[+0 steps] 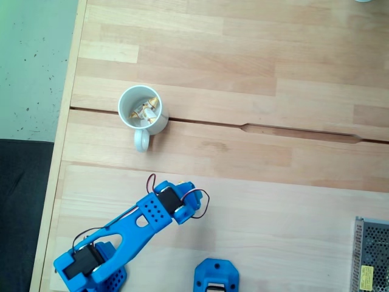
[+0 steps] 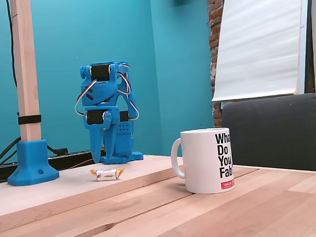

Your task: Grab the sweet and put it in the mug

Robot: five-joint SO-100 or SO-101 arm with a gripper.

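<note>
The sweet (image 2: 107, 174), a small white-wrapped candy with golden twisted ends, lies on the pale wooden table. My blue gripper (image 2: 105, 159) points straight down just above it, fingers apart and holding nothing. In the top-down fixed view the gripper's head (image 1: 175, 201) covers the spot where the sweet lies. The white mug (image 1: 143, 109) stands beyond the gripper, with its handle turned toward the arm and several like candies (image 1: 144, 113) inside. From the side, the mug (image 2: 212, 160) shows black lettering and stands to the right of the sweet.
A blue camera-post base (image 2: 32, 162) holds a wooden post left of the arm. A metal mesh box (image 1: 372, 252) sits at the table's lower right. A groove (image 1: 267, 128) runs across the tabletop. The table's left edge (image 1: 64, 146) is close to the mug.
</note>
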